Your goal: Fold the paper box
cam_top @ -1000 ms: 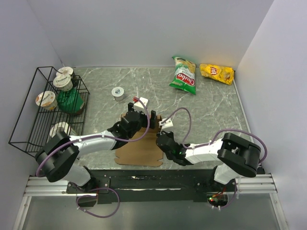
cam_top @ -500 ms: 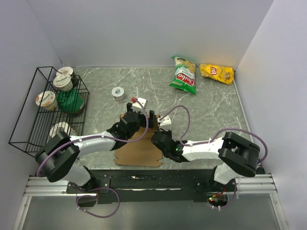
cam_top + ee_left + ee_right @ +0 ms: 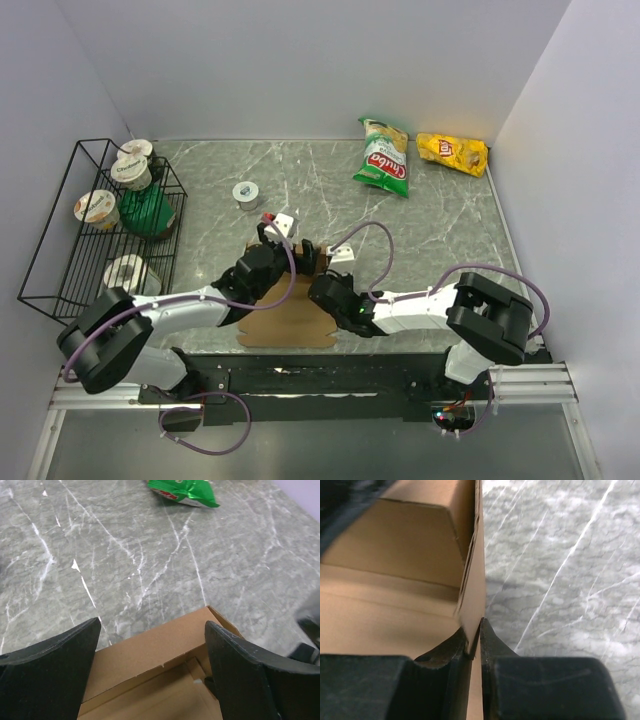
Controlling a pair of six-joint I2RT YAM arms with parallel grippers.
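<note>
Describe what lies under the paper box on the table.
The paper box rests on the grey marble table, which is visible beside and beyond it. Anything directly beneath is hidden by the cardboard.

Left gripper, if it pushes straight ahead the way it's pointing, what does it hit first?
Probably the box: its raised wall sits between the left gripper's open fingers. Beyond it only table, though depth is unclear.
</note>
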